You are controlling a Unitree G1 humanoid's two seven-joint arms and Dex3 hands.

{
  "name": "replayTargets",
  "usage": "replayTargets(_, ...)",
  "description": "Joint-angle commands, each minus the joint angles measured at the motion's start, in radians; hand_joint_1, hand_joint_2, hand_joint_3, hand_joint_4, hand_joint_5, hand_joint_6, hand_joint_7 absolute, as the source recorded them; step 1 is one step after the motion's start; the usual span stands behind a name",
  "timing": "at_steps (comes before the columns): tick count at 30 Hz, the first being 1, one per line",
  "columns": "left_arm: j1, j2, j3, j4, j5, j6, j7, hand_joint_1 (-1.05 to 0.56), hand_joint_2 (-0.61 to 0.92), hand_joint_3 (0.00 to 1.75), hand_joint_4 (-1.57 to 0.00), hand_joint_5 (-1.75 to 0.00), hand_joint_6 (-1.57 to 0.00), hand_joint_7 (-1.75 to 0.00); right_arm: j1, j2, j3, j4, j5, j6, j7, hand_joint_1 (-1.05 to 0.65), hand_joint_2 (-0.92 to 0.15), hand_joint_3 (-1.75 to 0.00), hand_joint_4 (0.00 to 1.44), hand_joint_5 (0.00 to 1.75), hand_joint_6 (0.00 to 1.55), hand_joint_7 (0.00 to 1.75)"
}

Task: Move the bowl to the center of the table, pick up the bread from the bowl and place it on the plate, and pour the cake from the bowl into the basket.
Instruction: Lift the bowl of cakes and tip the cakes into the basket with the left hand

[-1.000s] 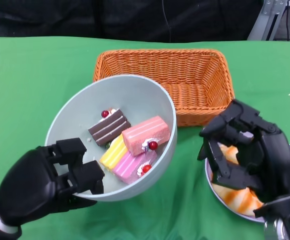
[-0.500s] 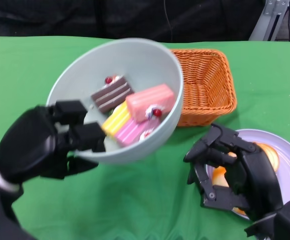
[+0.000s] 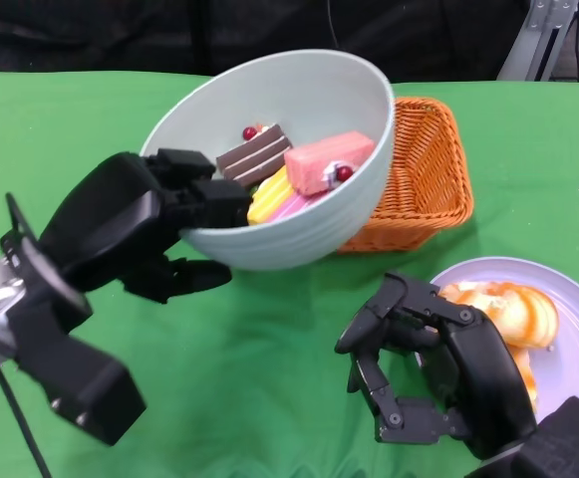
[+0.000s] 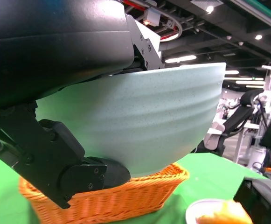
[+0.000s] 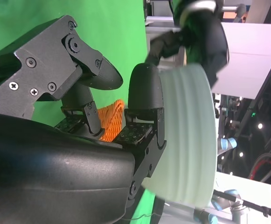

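While held by its near rim in the left robot hand [image 3: 135,224], bowl [image 3: 279,149] is raised.
Basket [image 3: 424,169] lies just beyond, rightward; right robot hand [image 3: 438,363] is kept nearly closed, empty.

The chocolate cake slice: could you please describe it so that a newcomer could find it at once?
Find the pale bowl that the left hand holds above the orange basket. Among the cakes inside, the chocolate cake slice lies farthest back: the only dark brown one with pale stripes, beside the pink slice.

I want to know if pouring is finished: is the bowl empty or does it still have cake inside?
Not empty. The bowl, held by the left hand, contains the cake pieces.
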State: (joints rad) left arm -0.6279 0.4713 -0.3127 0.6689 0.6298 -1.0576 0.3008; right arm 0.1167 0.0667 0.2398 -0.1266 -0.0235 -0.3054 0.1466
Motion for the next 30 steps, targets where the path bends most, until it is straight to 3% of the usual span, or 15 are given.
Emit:
replayTargets(1,-0.051,-0.034,0.009,0.055,-0.077,-0.007,-0.057,-0.12,0.7,0.8,-0.69,-1.68,-0.68,-1.45,0.005,-0.008,0.001,0.01,0.012,-0.006,0.005,-0.09,-0.47,-1.2,0.78,1.59,0.69,1.39)
replayTargets(15,-0.145,-0.156,0.007,0.183,-0.066,0.05,-0.096,-0.08,0.68,0.83,-0.61,-1.75,-0.61,-1.61,0.0,0.004,0.036,0.087,0.029,-0.058,0.027,-0.1,-0.42,-1.26,0.79,1.61,0.72,1.38)
replayTargets(30,-0.263,-0.247,-0.008,0.328,-0.035,0.086,-0.052,-0.08,0.68,0.86,-0.61,-1.75,-0.6,-1.61,-0.007,0.02,0.052,0.156,0.036,-0.095,0.043,-0.14,-0.43,-1.23,0.76,1.63,0.7,1.39)
